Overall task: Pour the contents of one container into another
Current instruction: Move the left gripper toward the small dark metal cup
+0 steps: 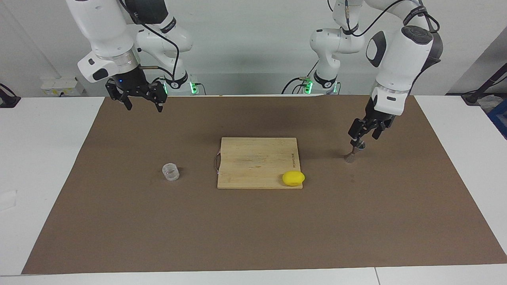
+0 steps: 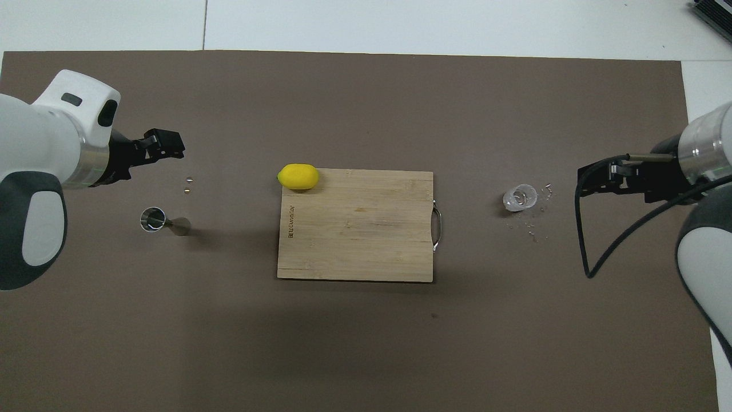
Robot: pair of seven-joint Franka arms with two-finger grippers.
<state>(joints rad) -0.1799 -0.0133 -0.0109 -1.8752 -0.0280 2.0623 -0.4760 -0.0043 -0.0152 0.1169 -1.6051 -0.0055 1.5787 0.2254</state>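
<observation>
The clear plastic cup (image 1: 170,172) (image 2: 520,197) stands on the brown mat toward the right arm's end of the table. The steel jigger (image 1: 351,158) (image 2: 154,219) stands upright toward the left arm's end. My left gripper (image 1: 364,138) (image 2: 171,146) hangs open high over the mat near the jigger, holding nothing. In the facing view its fingertips cover part of the jigger's rim, but they do not touch it. My right gripper (image 1: 144,107) (image 2: 582,182) waits open and raised over the mat near the cup, empty.
A wooden cutting board (image 1: 253,158) (image 2: 354,240) lies mid-table with a yellow lemon (image 1: 293,178) (image 2: 298,176) at its corner. Small spilled bits (image 2: 532,229) lie around the cup, and two specks (image 2: 187,184) lie on the mat near the jigger.
</observation>
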